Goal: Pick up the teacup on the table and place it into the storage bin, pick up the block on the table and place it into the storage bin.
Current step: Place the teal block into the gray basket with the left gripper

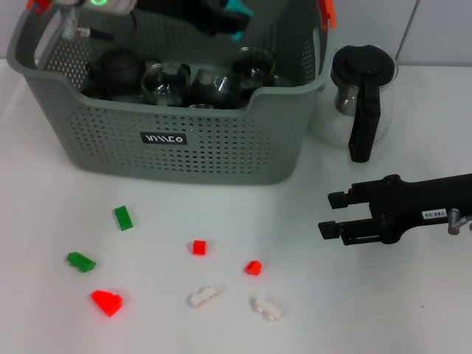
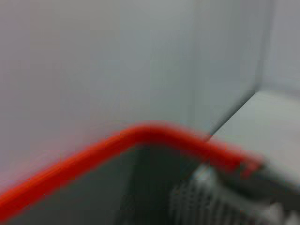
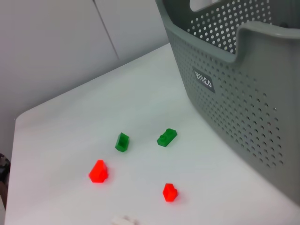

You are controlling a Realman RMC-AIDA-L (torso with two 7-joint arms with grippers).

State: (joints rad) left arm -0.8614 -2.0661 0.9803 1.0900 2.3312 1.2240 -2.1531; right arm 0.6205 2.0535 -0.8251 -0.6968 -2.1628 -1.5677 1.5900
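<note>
In the head view the bin (image 1: 184, 140) fills the upper left and centre of the frame; several dark and glass vessels (image 1: 177, 80) already lie inside it, so the teacup part looks well advanced, and I see no teacup left on the bench (image 1: 413, 310); whether any of those vessels is the task's own cup I cannot say. The block part seems hardly begun, judging by the seven pieces lying loose on the bench in the lower left and centre: a green block (image 1: 123, 217), a second green one (image 1: 80, 261), a large red one (image 1: 107, 302), a small red one (image 1: 198, 247), a white one (image 1: 203, 296), another red (image 1: 254, 267) and another white (image 1: 266, 307); all lie apart from one another and none touches the bin.

The left pincer (image 1: 225, 18) sits at the top edge of the frame above the bin's far side, mostly cut off; it is partly closed and carrying something teal; its own wrist view shows only a blurred orange edge (image 2: 140, 136) and grey wall. At the upper right a glass pitcher (image 1: 361, 96) stands just beside the bin. The right pincer (image 1: 335, 214) hovers at the middle right, released and empty, well apart from the blocks.
</note>
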